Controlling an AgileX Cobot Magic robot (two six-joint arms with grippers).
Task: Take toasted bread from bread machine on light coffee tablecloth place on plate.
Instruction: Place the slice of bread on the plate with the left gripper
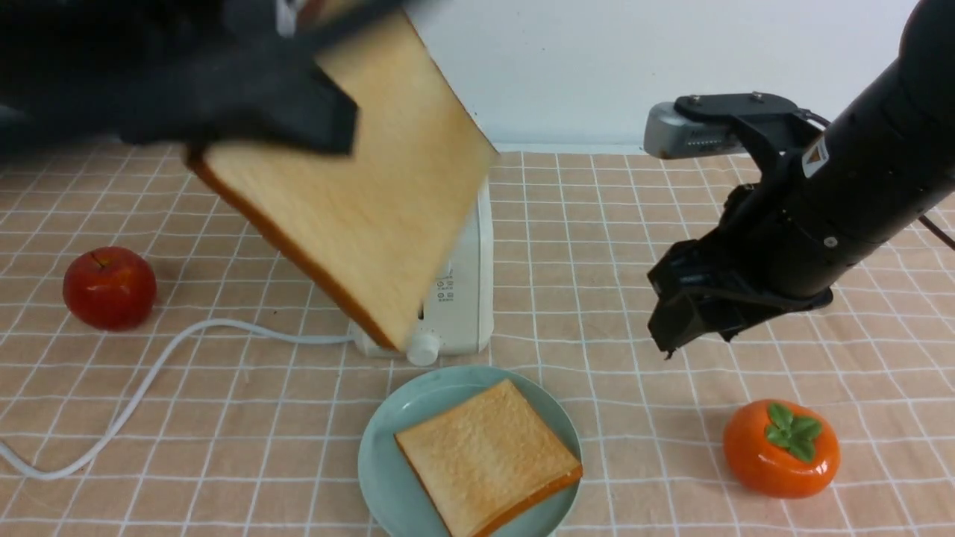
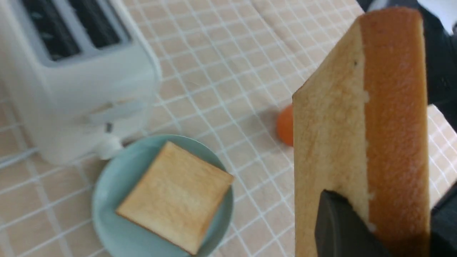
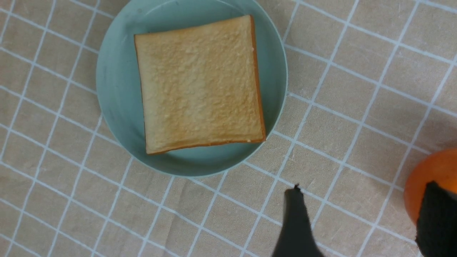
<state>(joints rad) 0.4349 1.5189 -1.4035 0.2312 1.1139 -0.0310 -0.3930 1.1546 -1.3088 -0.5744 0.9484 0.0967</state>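
Golden toast [image 1: 373, 209] (orange-brown crust) hangs tilted, clamped in left gripper [image 2: 391, 232]; right gripper [image 3: 364, 189] has jaws apart.

We see one golden toast slice [image 1: 489, 455] flat on the teal plate [image 1: 378, 464], just nearer than the white toaster [image 1: 470, 313]. A second slice [image 1: 365, 209] hangs tilted in the air, over checked tan cloth [image 1: 634, 447].

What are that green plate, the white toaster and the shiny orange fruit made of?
The round pale teal plate looks like matte plastic or glazed ceramic, evenly coloured with a soft sheen; I cannot tell which. The cream-white boxy toaster seems to be smooth moulded plastic, with rounded corners. The glossy orange fruit with a green leaf top is probably a plastic or ceramic model: hard highlights, uniform colour.
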